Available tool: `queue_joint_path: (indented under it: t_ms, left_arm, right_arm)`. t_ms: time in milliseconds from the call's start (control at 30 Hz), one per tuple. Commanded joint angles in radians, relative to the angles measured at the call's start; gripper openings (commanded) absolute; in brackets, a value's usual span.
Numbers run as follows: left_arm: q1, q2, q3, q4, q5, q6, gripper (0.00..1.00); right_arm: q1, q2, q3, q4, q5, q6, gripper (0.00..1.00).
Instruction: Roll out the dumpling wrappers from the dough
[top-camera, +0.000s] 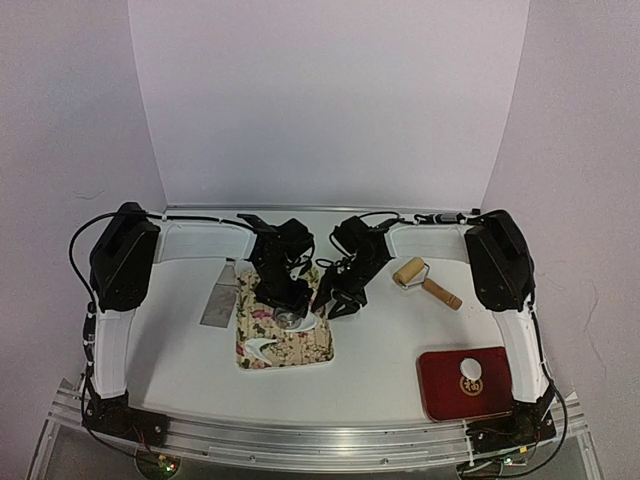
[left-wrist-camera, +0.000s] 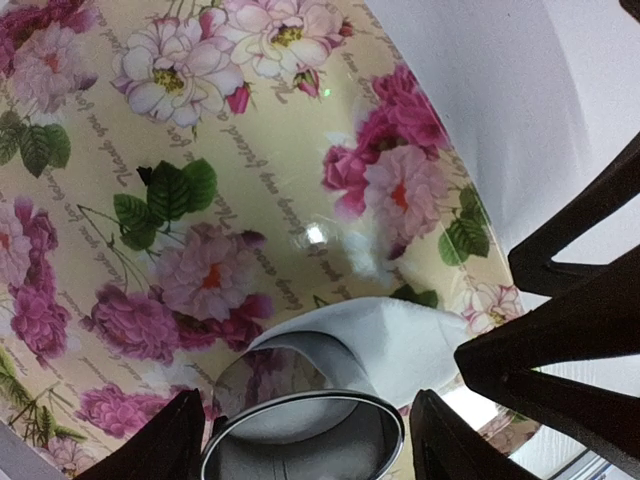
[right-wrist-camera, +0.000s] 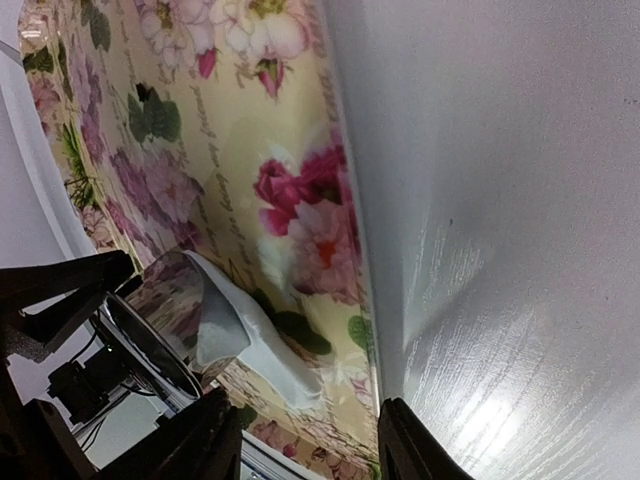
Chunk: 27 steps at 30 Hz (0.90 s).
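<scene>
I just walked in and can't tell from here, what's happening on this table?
The left gripper holds a small metal ring cutter against a scrap of white dough lying on the floral-printed mat. The right gripper hovers open beside it, over the mat's edge. One small round white dumpling wrapper sits on the red tray, and the wooden rolling pin lies aside on the right.

cutter (left-wrist-camera: 330, 445) on mat (left-wrist-camera: 250, 150), wrapper (top-camera: 470, 369) seemingly on tray (top-camera: 445, 398)
</scene>
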Motion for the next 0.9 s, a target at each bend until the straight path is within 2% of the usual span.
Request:
queue_joint_path:
  t_ms: [0, 67, 200, 333, 467, 667, 867]
  left_arm:
    - [0.008, -0.034, -0.008, 0.017, 0.013, 0.004, 0.67]
    - [0.009, -0.032, -0.009, 0.014, 0.014, 0.006, 0.66]
    - [0.009, -0.031, -0.007, -0.002, 0.007, 0.007, 0.73]
    - [0.009, -0.04, -0.012, -0.007, -0.002, 0.007, 0.76]
    - [0.009, -0.041, -0.018, -0.012, -0.01, 0.008, 0.79]
    - [0.01, -0.041, -0.032, -0.024, -0.026, 0.008, 0.71]
    - [0.01, -0.049, -0.053, -0.01, -0.013, 0.005, 0.65]
  right_arm:
    - [0.003, 0.034, 0.037, 0.033, -0.034, 0.018, 0.44]
    - [0.004, 0.028, 0.037, 0.033, -0.034, 0.022, 0.42]
    - [0.003, -0.014, 0.04, 0.032, -0.003, 0.031, 0.42]
    - [0.003, -0.048, 0.04, 0.031, 0.004, 0.042, 0.42]
    - [0.004, -0.068, 0.037, 0.03, -0.002, 0.049, 0.37]
    - [0.011, -0.09, 0.04, 0.03, -0.006, 0.062, 0.31]
    - [0.024, -0.057, 0.047, 0.031, -0.034, 0.071, 0.3]
